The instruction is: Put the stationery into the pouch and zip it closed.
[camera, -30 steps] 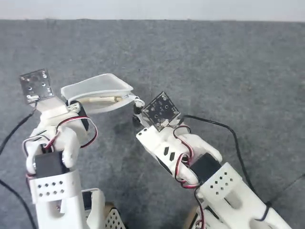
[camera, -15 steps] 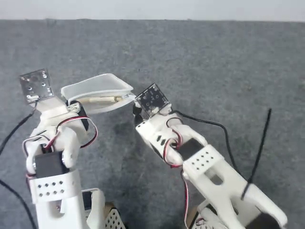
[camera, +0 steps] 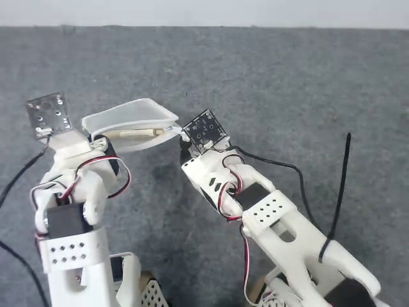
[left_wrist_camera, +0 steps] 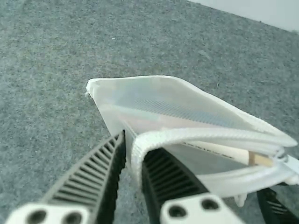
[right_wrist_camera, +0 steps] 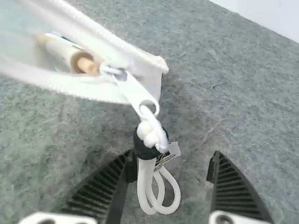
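Note:
A translucent white pouch (camera: pixel 131 118) is held up above the grey table with its zipper mouth gaping. A wooden pencil (camera: pixel 135 133) rests inside it, tan end toward the zipper slider. My left gripper (left_wrist_camera: pixel 133 154) is shut on the pouch's (left_wrist_camera: pixel 163 102) near zipper edge, at the end away from the slider; the pencil (left_wrist_camera: pixel 224 151) shows through the mouth. My right gripper (right_wrist_camera: pixel 173 156) stands open at the pouch's other end. The zipper pull (right_wrist_camera: pixel 135 91) and its white cord loop (right_wrist_camera: pixel 154 189) hang between the fingers, against one finger (right_wrist_camera: pixel 110 186). From above, that right gripper (camera: pixel 182 146) sits just beside the pouch's corner.
Grey felt-like carpet (camera: pixel 287 83) covers the table, with open room behind and to the right of the pouch. A black cable (camera: pixel 342 185) arcs up beside the right arm. A pale wall runs along the far edge.
My right arm has pushed forward and left, bringing its gripper up to the pouch's zipper end. The left arm and the pouch have stayed put.

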